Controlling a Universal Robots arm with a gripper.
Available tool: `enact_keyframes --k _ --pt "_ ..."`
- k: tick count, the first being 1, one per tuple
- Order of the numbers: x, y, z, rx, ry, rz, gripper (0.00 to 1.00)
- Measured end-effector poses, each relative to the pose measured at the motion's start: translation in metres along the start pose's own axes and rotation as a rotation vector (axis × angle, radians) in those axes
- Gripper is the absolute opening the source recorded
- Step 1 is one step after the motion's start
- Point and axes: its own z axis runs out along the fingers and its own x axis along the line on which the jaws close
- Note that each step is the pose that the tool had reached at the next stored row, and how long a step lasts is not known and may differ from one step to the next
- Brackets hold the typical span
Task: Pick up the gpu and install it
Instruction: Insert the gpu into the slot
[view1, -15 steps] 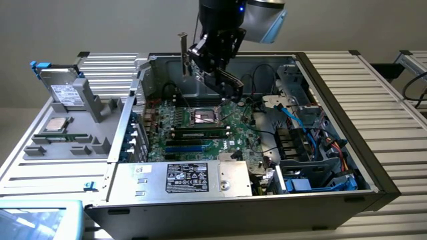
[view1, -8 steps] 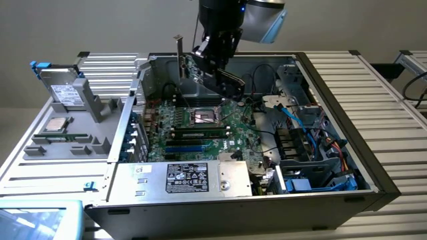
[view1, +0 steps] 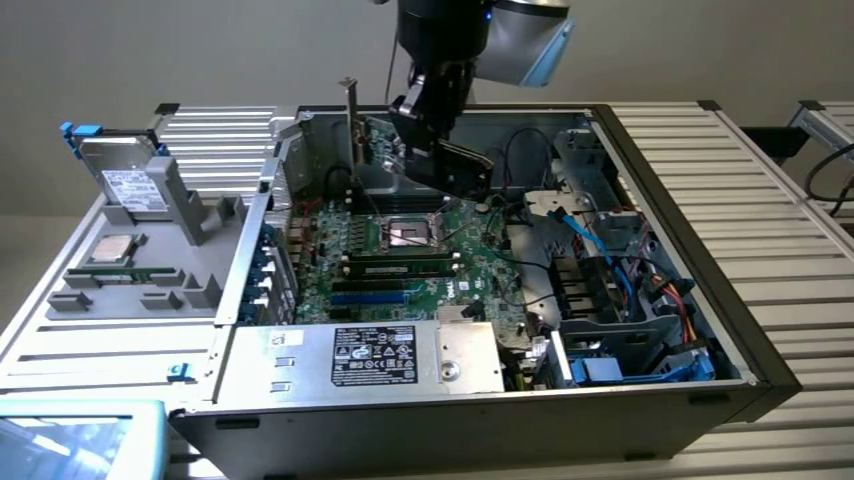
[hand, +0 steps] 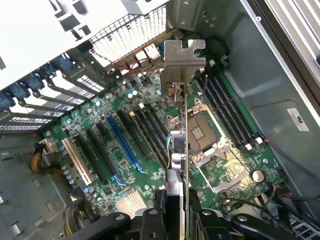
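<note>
My gripper hangs over the open computer case, shut on the gpu. The gpu is a thin green card with one dark face and a silver bracket at its end. It hovers tilted above the green motherboard, apart from it. In the wrist view the gpu runs edge-on from my gripper out to its bracket. It lies above the motherboard, between the CPU socket and the expansion slots, one of them blue.
A grey tray at the exterior view's left carries a silver drive and a CPU. In the case are a labelled power supply, a memory stick, and blue and black cables at the right.
</note>
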Motion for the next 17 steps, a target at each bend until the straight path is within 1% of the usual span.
enact_keyframes --k 3,5,8,17 --pt "0.0 0.0 0.0001 0.006 0.0109 -0.045 0.28" --pt "0.0 0.0 0.0002 0.0086 0.0151 -0.079 0.28" --pt "0.0 0.0 0.0005 0.0107 0.0186 -0.134 0.28" --pt "0.0 0.0 0.0016 0.0157 0.0259 -0.297 0.28"
